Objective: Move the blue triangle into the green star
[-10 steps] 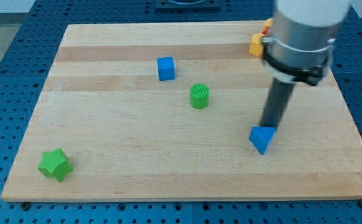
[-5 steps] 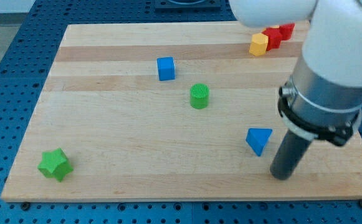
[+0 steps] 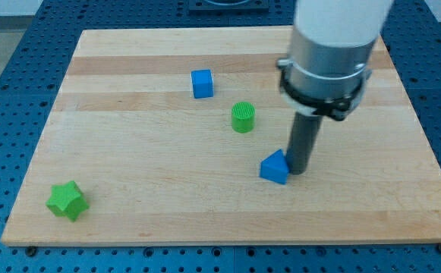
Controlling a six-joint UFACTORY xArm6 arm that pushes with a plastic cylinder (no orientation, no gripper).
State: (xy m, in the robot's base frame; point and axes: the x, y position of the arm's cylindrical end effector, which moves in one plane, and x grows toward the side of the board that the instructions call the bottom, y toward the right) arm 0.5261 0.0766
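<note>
Blue triangle (image 3: 275,167): sat on the board (image 3: 129,189), right of centre, below the green cylinder (image 3: 243,117).
Green star (image 3: 67,200): lay near the board's lower-left corner, well apart from the triangle.
My tip (image 3: 299,170): stood touching the triangle's right side, on the far side from the star. No jaws here to open or close; it was a bare rod and gripped nothing.
Handling: I judged the triangle light and rigid, likely to slide easily on smooth wood. A slanted face could let it twist off the rod.
Contact point: I reckoned the push belonged on the middle of the right face, aimed left and slightly toward the view's bottom.
Path: open wood between triangle and star, as far as I could see.
Others: blue cube (image 3: 202,83) near the view's top, well away from that line.
</note>
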